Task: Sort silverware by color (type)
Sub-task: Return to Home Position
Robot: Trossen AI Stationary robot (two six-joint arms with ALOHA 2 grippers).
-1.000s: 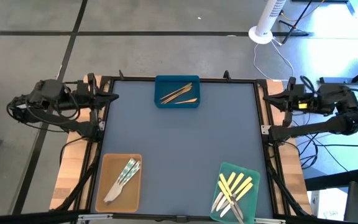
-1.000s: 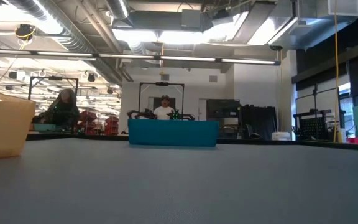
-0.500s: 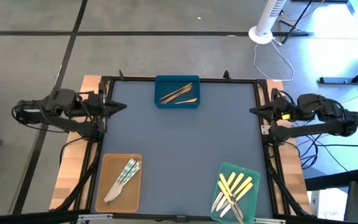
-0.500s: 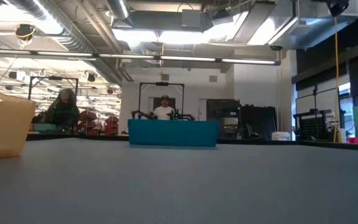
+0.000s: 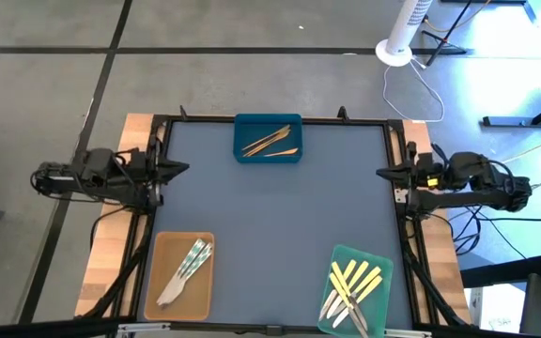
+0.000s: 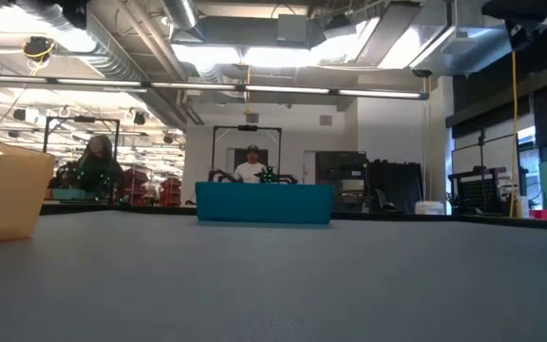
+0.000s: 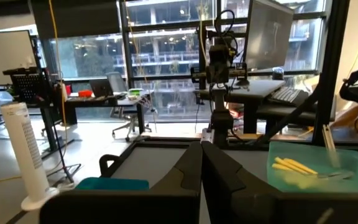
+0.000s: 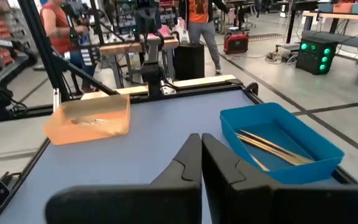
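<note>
high view: l. gripper (image 5: pixel 178 169) sat at the table's (image 5: pixel 270 216) left edge, mid-frame, fingers pressed together w/ nothing held. r. gripper (image 5: pixel 383 173) sat opposite at the right edge, fingers likewise pinched together, empty. brown utensils (image 5: pixel 269 142) lay in the blue tray (image 5: pixel 252 124), top centre. silvery utensils (image 5: pixel 186 270) lay in the tan tray (image 5: pixel 200 300), bottom left. yellow utensils (image 5: pixel 355 280) lay in the green tray (image 5: pixel 350 253), bottom right, w/ a few paler ones beside them.

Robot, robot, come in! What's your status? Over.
Left gripper shut, at left edge. Right gripper shut, at right edge. Silverware sits in blue tray, tan tray, green tray. Nothing in the way.
</note>
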